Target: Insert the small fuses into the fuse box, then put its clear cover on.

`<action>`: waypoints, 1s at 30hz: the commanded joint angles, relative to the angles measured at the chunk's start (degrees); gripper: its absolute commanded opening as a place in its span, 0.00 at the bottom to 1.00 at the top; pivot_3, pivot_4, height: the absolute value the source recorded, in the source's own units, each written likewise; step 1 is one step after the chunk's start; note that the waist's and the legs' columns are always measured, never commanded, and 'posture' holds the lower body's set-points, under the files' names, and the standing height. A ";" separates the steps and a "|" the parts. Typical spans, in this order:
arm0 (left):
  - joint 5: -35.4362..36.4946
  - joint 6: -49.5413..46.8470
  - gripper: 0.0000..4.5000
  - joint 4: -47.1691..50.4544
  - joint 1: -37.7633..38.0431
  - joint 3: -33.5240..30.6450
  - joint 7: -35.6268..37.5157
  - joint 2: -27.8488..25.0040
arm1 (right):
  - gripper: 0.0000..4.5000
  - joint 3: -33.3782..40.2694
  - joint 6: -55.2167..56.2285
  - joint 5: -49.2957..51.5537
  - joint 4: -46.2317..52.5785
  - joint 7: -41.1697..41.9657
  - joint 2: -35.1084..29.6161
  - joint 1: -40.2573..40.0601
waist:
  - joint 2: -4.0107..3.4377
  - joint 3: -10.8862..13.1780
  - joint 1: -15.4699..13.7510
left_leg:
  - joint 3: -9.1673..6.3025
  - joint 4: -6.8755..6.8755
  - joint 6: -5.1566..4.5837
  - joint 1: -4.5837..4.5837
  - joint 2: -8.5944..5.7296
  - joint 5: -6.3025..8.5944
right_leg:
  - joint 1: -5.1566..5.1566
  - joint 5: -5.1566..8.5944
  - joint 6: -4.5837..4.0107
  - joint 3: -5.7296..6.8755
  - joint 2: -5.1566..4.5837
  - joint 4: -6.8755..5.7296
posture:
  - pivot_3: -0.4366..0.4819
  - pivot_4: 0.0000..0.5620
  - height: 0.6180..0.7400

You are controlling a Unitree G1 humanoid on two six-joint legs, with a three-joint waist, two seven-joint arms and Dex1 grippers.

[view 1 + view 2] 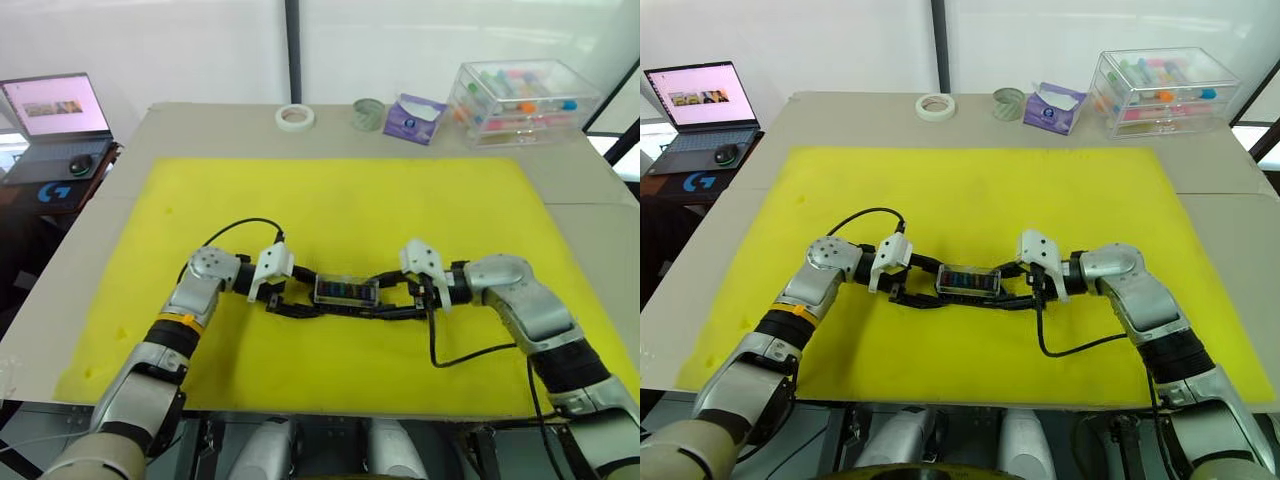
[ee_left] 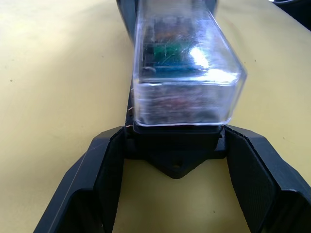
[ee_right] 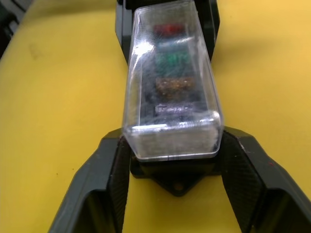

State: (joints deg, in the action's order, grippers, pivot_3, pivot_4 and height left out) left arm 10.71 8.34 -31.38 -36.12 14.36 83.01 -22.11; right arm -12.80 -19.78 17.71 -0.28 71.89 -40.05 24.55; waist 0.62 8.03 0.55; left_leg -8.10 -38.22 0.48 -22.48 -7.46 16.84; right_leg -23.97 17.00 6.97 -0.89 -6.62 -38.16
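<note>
From the head views, the fuse box (image 1: 346,292) lies on the yellow mat (image 1: 340,200), near the mat's middle. The clear cover (image 1: 347,284) sits on top of it. The left gripper (image 1: 290,300) is at one end of the box and the right gripper (image 1: 400,297) is at the other end.

In the left wrist view, the box end sits between the spread fingers (image 2: 109,170), touching both.

In the right wrist view, coloured small fuses (image 3: 172,60) show under the cover, and the open fingers (image 3: 243,179) sit at both sides of the box end.
</note>
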 commanded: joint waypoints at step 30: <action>0.66 0.79 0.61 0.34 -0.43 -1.42 -1.15 0.80 | 0.57 1.91 -2.05 0.64 6.48 0.06 -3.34 -2.36 | 0.01 0.01 -0.13 | -0.03 0.00 0.00 -0.01 -0.02 0.00 | 0.00 0.00 0.00 0.00 -0.03 0.01 | 0.48 0.27 1.00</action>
State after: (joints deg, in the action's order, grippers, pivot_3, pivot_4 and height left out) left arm 10.70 8.46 -31.40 -36.10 14.41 83.08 -21.73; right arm -11.24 -22.08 17.99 4.23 71.09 -42.69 22.66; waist 0.63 8.04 0.42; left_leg -8.13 -38.21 0.48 -22.49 -7.47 16.84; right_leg -23.97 17.00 6.97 -0.89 -6.65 -38.15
